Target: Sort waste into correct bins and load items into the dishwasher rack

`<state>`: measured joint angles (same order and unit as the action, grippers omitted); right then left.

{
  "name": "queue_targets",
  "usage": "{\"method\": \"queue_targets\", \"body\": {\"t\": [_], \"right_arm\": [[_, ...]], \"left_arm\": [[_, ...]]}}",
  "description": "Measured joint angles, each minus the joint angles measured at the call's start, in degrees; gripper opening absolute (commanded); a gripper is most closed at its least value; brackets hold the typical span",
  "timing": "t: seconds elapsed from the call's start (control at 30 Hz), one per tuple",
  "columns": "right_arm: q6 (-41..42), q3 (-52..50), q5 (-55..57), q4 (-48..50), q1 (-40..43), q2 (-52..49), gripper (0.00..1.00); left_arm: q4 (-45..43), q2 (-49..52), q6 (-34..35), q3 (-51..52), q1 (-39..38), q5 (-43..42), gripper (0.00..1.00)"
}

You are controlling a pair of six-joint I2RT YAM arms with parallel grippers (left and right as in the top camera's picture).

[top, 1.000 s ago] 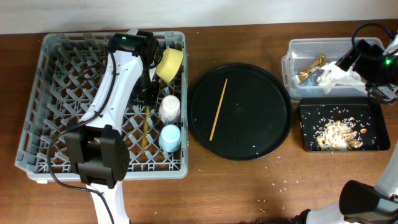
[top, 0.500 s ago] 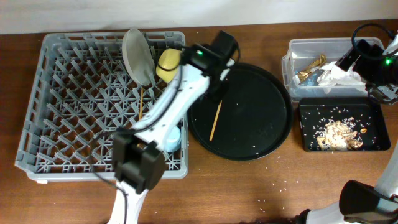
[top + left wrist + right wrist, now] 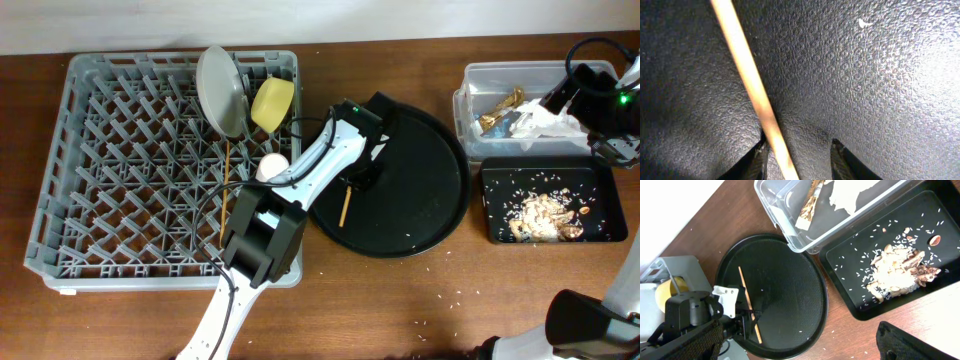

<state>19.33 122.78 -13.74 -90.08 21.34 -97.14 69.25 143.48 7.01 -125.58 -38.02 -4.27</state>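
A thin wooden chopstick (image 3: 345, 205) lies on the large round black tray (image 3: 420, 200). My left gripper (image 3: 357, 180) is open and down on it. In the left wrist view the chopstick (image 3: 750, 85) runs between the fingertips (image 3: 797, 150), close to the left one. The grey dishwasher rack (image 3: 100, 150) holds the pale grey plate (image 3: 218, 90), the yellow bowl (image 3: 272, 102), the white cup (image 3: 271, 165) and another chopstick (image 3: 226, 190). The light-blue cup is hidden by my left arm. My right gripper (image 3: 575, 95) is open and empty above the clear tub (image 3: 480, 75).
The clear tub holds a white napkin (image 3: 545, 120) and a gold wrapper (image 3: 500, 108). The black rectangular tray (image 3: 492, 200) in front of it holds brownish food scraps (image 3: 545, 215) and rice grains. Loose grains lie on the wooden table (image 3: 440, 300).
My left arm swung from the rack over to the round tray and came down over the chopstick. The plate now shows standing in the rack. The right arm has not moved.
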Motion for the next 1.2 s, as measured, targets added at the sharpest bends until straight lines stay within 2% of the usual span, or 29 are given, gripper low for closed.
{"method": "queue_targets", "body": {"t": [0.03, 0.07, 0.1, 0.27, 0.33, 0.43, 0.5, 0.63, 0.73, 0.8, 0.9, 1.0, 1.03, 1.1, 1.2], "right_arm": [[0.02, 0.00, 0.00, 0.00, 0.00, 0.00, 0.98], [0.00, 0.00, 0.00, 0.02, 0.00, 0.00, 0.98], [-0.04, 0.00, 0.00, 0.00, 0.00, 0.00, 0.99], [0.02, 0.00, 0.00, 0.00, 0.00, 0.00, 0.98], [-0.02, 0.00, 0.00, 0.00, 0.00, 0.00, 0.99], [0.00, 0.00, 0.02, 0.02, 0.00, 0.00, 0.98], [0.02, -0.02, 0.00, 0.02, 0.00, 0.00, 0.99], [0.00, 0.00, 0.00, 0.02, 0.00, 0.00, 0.98], [0.02, 0.00, 0.00, 0.02, 0.00, 0.00, 0.99], [-0.02, 0.00, 0.00, 0.00, 0.00, 0.00, 0.98], [0.00, 0.00, 0.00, 0.00, 0.00, 0.00, 0.98], [-0.02, -0.02, 0.00, 0.04, 0.00, 0.00, 0.98], [0.00, -0.02, 0.00, 0.00, 0.00, 0.00, 0.98], [0.00, -0.02, 0.00, 0.02, 0.00, 0.00, 0.98], [-0.02, -0.02, 0.00, -0.04, 0.00, 0.00, 0.99]], "left_arm": [[0.02, 0.00, 0.20, -0.02, 0.00, 0.00, 0.13], [0.02, 0.02, 0.31, -0.02, 0.04, -0.04, 0.03], [0.02, 0.04, 0.50, 0.00, 0.09, -0.11, 0.01], [3.02, 1.07, 0.57, -2.64, 0.11, -0.46, 0.01], [10.32, 2.80, 0.57, -10.86, 0.09, 0.66, 0.01], [23.50, 3.54, 0.26, -30.21, 0.11, 4.79, 0.01], [27.06, 2.60, 0.11, -40.83, 0.22, 5.84, 0.01], [27.39, -2.23, -0.79, -42.71, 0.50, 6.97, 0.01], [27.41, -8.70, -1.55, -40.28, 1.29, 8.24, 0.01], [27.36, -13.16, -1.64, -36.65, 2.54, 8.46, 0.18], [26.34, -17.42, -1.77, -31.41, 5.35, 8.76, 0.51], [15.93, -17.38, -1.79, -22.43, 5.03, 5.55, 0.71], [10.03, -17.35, -1.40, -18.21, 4.70, 4.39, 0.76], [-2.16, -17.25, 0.70, -10.23, 3.91, 3.39, 0.77], [-22.10, -17.20, 7.63, 3.08, 2.69, 3.82, 0.77]]}}
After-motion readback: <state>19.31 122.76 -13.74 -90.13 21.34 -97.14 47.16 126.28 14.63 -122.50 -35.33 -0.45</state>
